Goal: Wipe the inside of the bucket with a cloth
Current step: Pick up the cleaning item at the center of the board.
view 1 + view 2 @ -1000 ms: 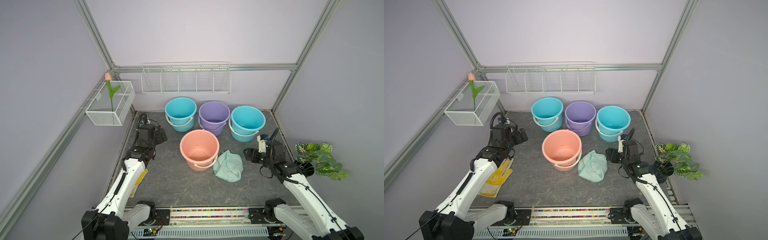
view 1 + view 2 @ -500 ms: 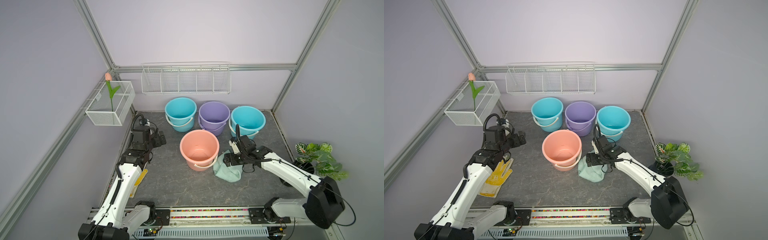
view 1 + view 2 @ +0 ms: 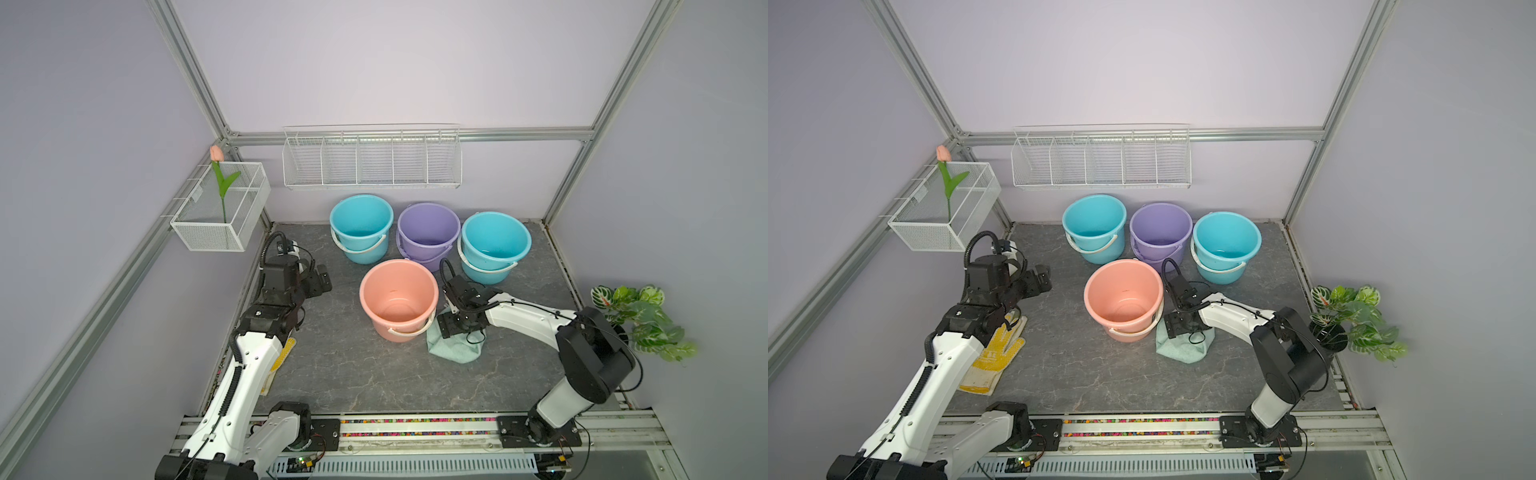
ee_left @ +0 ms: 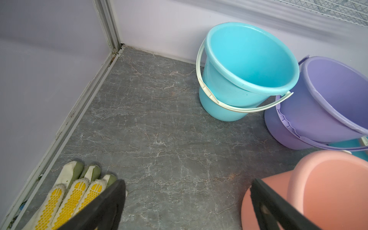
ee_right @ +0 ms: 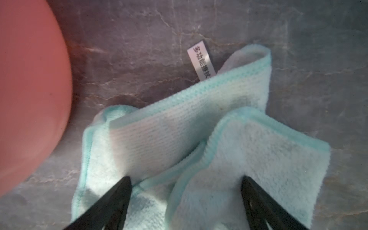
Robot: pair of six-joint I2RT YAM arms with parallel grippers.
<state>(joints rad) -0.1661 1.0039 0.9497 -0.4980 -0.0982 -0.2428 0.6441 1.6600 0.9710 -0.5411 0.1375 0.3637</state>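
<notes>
**A:** Start with the bench (image 3: 353,374). How do the arms sit on it?

**B:** The right arm (image 3: 523,320) reaches low from the near right corner toward the middle, with its forearm close to level and its wrist bent downward. The left arm (image 3: 249,361) climbs along the left edge, with its wrist turned to the right.

**A:** And the bucket?

**B:** The pink bucket (image 3: 395,328) stands upright mid-bench. The cloth (image 3: 455,351) lies crumpled on the bench just to its right.

**A:** What about the hands?

**B:** The right hand (image 3: 453,328) points down onto the cloth and is released. Its fingers (image 5: 119,191) are spread wide over the folds and pinch nothing. The left hand (image 3: 320,282) hovers over bare bench to the left of the bucket, also released and empty.

**A:** Does any view show something the others miss?

**B:** In a top view, a yellow-dotted glove (image 3: 994,353) lies plainly near the left edge, partly under the left arm. Only the right wrist view shows the cloth's small white label (image 5: 201,59), which sticks out from a folded edge onto the bench.
</notes>
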